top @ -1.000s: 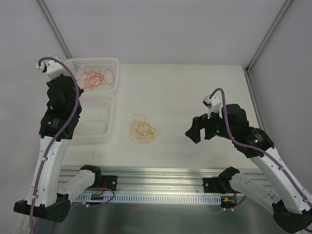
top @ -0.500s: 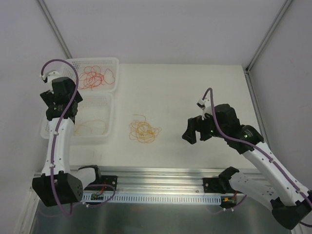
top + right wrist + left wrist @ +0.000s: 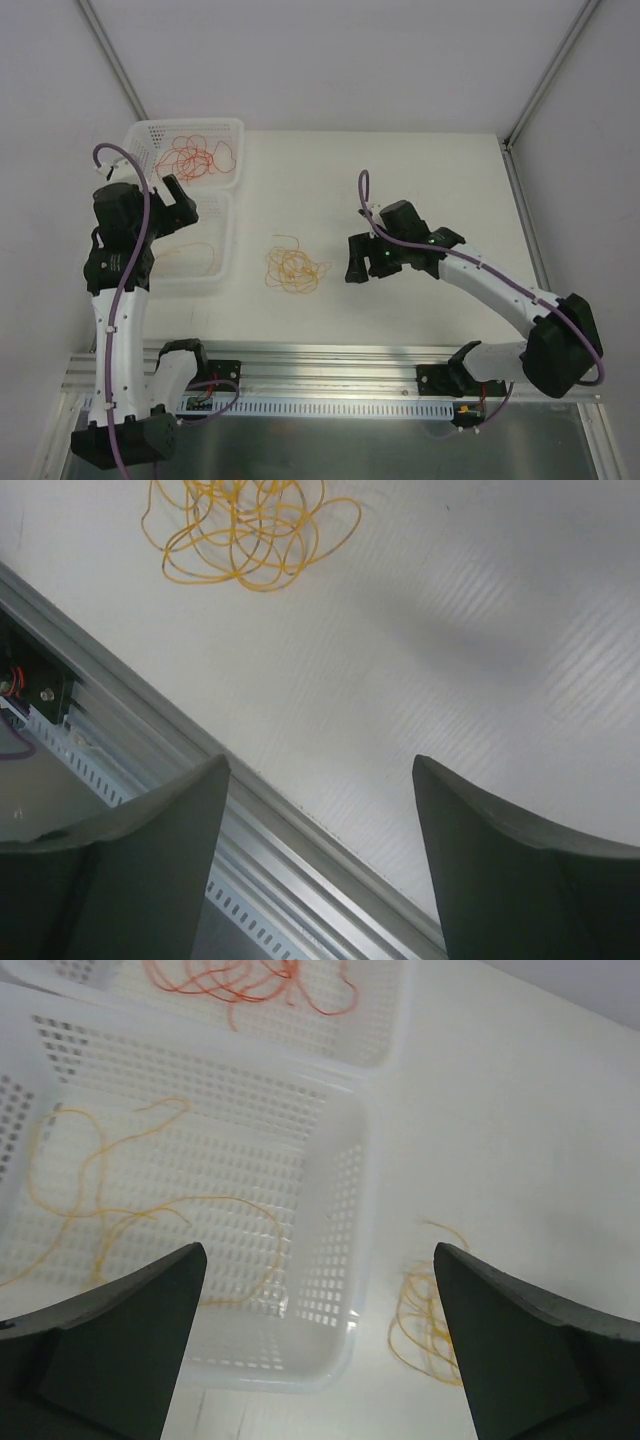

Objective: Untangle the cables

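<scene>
Your right jaws have swung left in the last second and now hang open and empty just right of the yellow tangle of cables (image 3: pixel 295 268) on the worktop (image 3: pixel 400 180), nearer than your left jaws, spread wide and empty over the near basket (image 3: pixel 226 250).

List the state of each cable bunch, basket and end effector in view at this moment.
left end effector: open, empty
right end effector: open, empty, off the table
red-orange cables: loose loops lying in the far basket
yellow-orange cable: spread loose in the near basket
yellow-orange tangle: bunched on the table, nothing touching it
far basket: upright, holds cables
near basket: upright, beside the far one
</scene>
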